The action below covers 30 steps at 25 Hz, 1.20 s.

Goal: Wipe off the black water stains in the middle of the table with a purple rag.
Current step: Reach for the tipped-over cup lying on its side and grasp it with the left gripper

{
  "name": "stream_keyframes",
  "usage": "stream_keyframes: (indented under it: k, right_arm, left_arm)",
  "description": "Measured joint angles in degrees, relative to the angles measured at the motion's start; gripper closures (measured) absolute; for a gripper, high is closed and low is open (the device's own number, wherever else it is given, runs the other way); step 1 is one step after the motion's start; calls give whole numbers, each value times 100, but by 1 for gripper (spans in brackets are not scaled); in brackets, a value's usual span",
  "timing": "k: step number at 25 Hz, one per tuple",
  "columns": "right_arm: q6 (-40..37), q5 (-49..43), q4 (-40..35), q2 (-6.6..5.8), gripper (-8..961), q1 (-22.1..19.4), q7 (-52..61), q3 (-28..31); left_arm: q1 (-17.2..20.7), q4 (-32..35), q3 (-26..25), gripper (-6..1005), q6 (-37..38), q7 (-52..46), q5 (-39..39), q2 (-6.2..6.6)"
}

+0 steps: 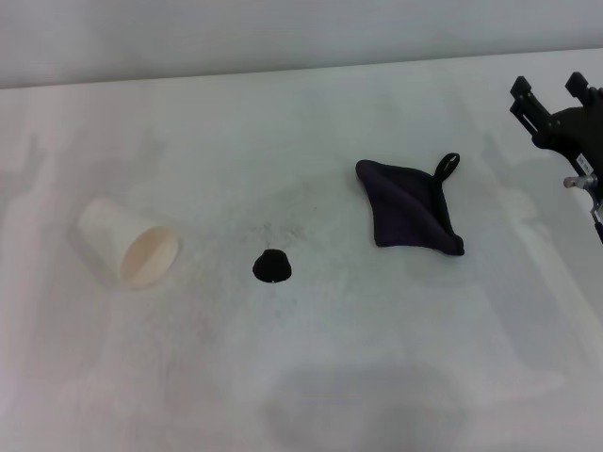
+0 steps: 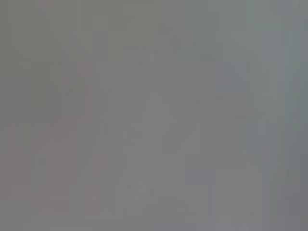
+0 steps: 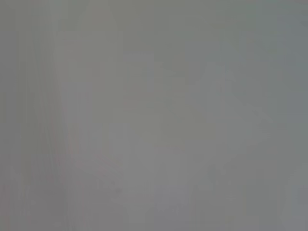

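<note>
Purple rag (image 1: 408, 208) flat on table (image 1: 377, 377), untouched; black water stains (image 1: 271, 266) left of it (cup (image 1: 130, 247) farther left). Right gripper (image 1: 549, 90) right of rag, fingers apart

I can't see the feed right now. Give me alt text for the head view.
A small black water stain sits mid-table, with the dark purple rag lying crumpled apart from it toward the robot's right, untouched. The right pincer hovers open at the right edge beyond the rag; a white paper cup lies tipped over on the left.
</note>
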Motion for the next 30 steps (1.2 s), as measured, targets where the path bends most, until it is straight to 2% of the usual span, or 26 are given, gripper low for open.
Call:
stream_keyframes:
  k: [8, 19, 26, 30]
  right_arm:
    - [-55, 2, -421, -33, 108, 87, -15, -2]
    - [-285, 7, -521, -23, 108, 170, 6, -48]
    - [-302, 8, -511, -21, 108, 87, 22, -53]
    - [-418, 25, -533, -39, 108, 74, 24, -18]
  left_arm:
    - [111, -267, -1, 117, 8, -464, -113, -22]
    - [202, -345, 91, 119, 11, -645, 31, -13]
    - [438, 111, 363, 120, 2, -1232, 796, 147]
    - [754, 745, 362, 120, 4, -1768, 1418, 279]
